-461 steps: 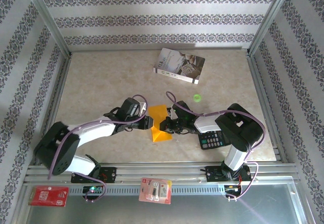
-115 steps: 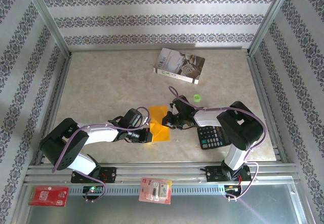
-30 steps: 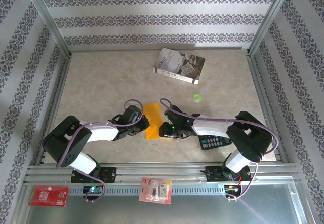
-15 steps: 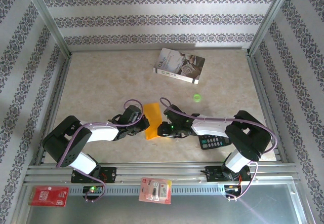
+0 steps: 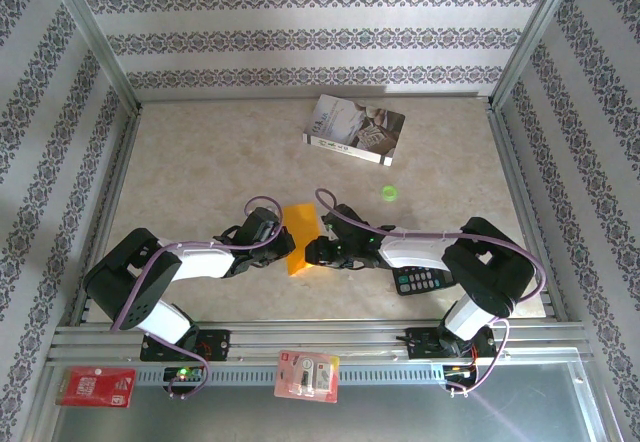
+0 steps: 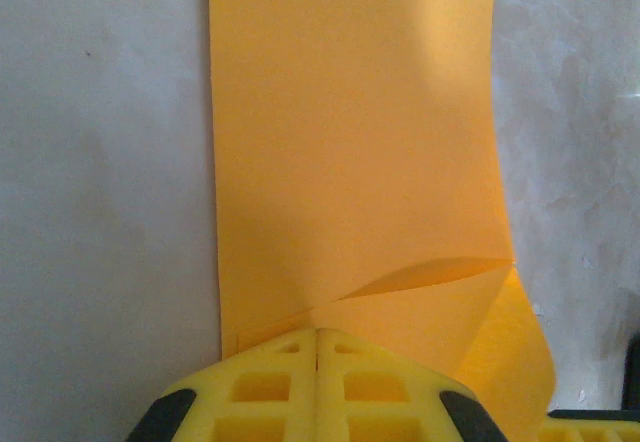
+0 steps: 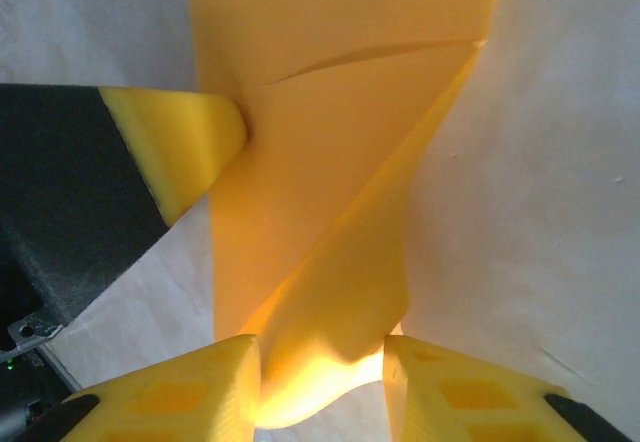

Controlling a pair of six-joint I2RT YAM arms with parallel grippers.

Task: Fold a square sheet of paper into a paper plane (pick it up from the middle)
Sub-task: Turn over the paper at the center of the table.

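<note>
Top external view: a thin, smooth orange-yellow paper sheet, folded into a narrow strip with a diagonal flap, lies on the mottled beige stone-look tabletop. It sits between the left tool and the right tool. In the left wrist view, the left tool's yellow ribbed fingers are pressed together, pinching the sheet's near edge. In the right wrist view, the right tool stands spread, astride a puffed, curling fold.

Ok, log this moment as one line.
stage: mid-fold | left gripper: shut on paper sheet edge | right gripper: jaws apart around the sheet's raised fold | paper sheet: partly folded, on table
</note>
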